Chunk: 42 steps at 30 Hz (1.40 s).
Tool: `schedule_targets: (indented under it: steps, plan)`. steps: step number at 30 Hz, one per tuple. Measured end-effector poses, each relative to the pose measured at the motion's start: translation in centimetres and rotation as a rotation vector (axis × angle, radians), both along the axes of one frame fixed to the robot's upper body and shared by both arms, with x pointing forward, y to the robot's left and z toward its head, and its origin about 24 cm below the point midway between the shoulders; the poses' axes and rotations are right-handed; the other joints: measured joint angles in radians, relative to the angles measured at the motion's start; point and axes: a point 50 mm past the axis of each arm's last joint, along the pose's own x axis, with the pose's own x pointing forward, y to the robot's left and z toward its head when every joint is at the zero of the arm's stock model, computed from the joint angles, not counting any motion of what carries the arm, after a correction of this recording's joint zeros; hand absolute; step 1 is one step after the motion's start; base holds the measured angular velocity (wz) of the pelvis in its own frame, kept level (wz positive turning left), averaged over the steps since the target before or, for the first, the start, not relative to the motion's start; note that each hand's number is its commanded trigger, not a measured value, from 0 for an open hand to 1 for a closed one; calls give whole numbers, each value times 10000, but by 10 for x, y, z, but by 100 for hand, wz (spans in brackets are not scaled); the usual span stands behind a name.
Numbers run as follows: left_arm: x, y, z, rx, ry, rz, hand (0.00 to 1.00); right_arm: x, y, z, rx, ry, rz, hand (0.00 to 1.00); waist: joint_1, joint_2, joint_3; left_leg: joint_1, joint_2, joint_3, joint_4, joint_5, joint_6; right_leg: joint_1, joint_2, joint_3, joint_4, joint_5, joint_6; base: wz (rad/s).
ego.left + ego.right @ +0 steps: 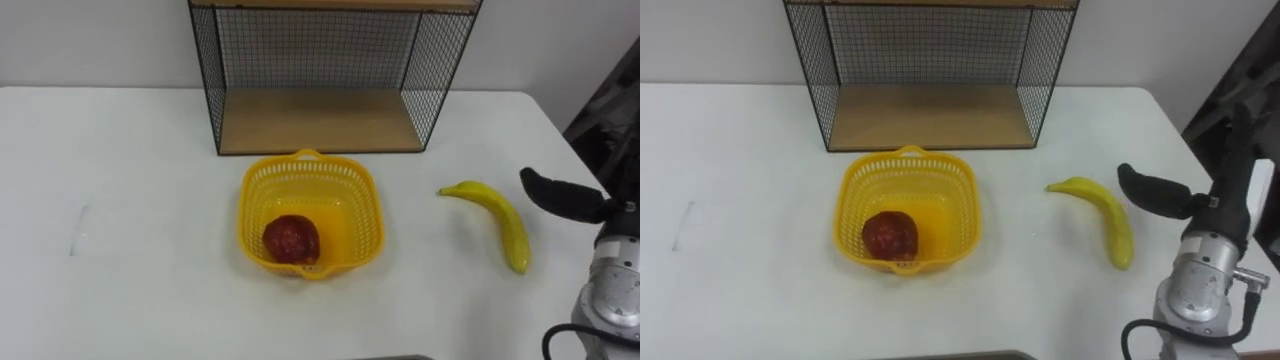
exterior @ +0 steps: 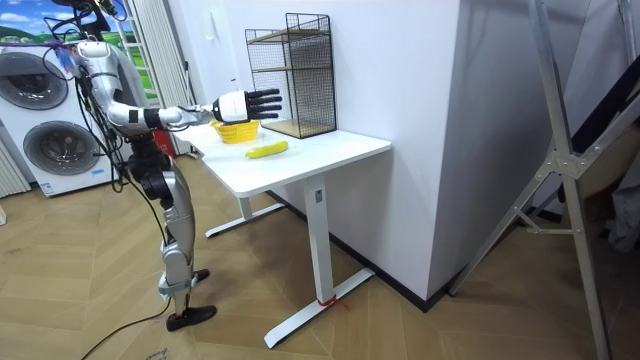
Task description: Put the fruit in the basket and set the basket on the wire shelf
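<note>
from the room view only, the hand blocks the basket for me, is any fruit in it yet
Observer: Yes. One red fruit lies in the yellow basket, at the side nearest the robot.
Operator: and the banana, is it touching the basket
Observer: No. The banana lies on the table to the basket's right, with bare tabletop between them.
Operator: is the right hand on the banana
Observer: No. The right hand is just right of the banana, with a gap between them, and it holds nothing.
</note>
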Motion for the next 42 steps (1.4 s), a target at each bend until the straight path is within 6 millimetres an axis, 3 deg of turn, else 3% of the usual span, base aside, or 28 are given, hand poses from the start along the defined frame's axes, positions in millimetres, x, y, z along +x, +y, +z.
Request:
schedule_targets:
  steps: [6,11,20,26,42]
  plan:
    - [-7,1,0,125,358,136,0,-2,-3,-8,95,522,-218,0,59,-3,0,-20,1,9,-60,3,5,-40,2,11,18,0,0,0]
    - [-7,2,0,149,418,170,0,9,-2,-10,223,877,186,0,71,-28,10,-9,1,7,-61,7,9,-60,1,11,31,0,0,0]
    - [-6,3,1,153,368,130,0,18,-1,-22,255,1951,1288,0,264,-239,109,-25,7,-8,6,8,12,-91,-3,-11,81,-1,0,0]
    - [-4,4,1,175,304,91,0,24,1,-22,330,2015,1669,0,324,-234,107,-16,7,-8,33,7,12,-82,-7,-11,132,-2,1,0]
    - [-9,5,2,148,457,165,0,14,-4,-55,1183,3773,2291,0,311,-150,87,117,1,-75,99,8,12,205,-11,-72,12,1,-1,1]
